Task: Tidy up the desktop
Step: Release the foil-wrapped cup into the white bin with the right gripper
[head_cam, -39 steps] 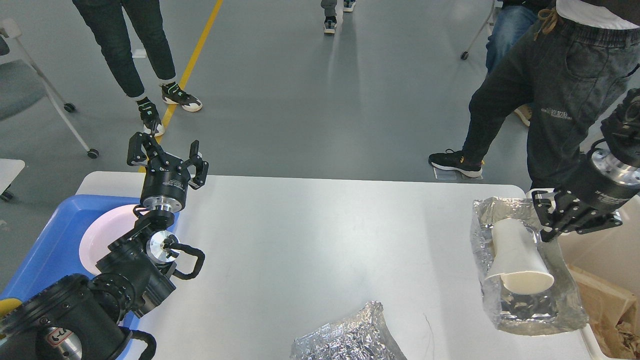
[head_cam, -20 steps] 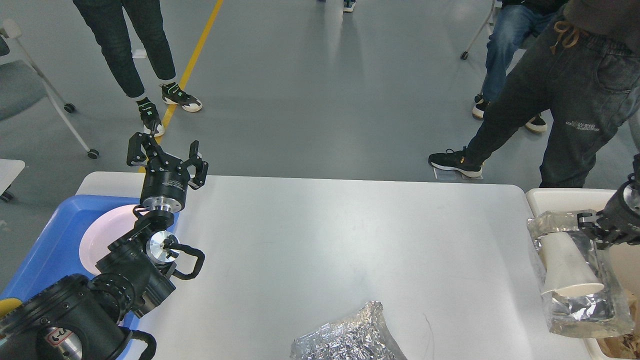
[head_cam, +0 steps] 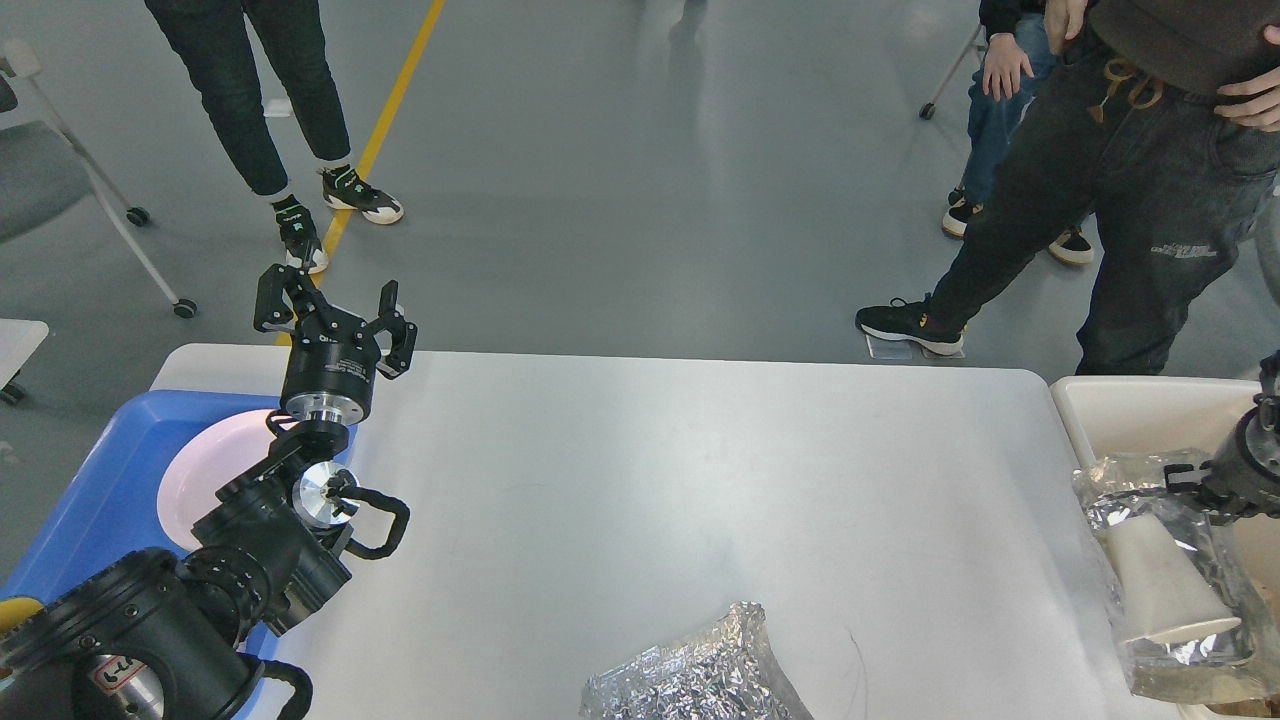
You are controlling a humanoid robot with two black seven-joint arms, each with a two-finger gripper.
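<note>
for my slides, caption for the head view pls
Right gripper holds foil tray with paper cup over the bin; crumpled foil remains on desktop.

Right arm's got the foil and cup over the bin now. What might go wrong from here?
1. The cup lies loose on the foil tray, tilted, so it might slide off and miss the bin.
2. The tray overhangs the desktop edge; releasing now may drop it outside.
3. Crumpled foil at the near edge may get overlooked.
</note>
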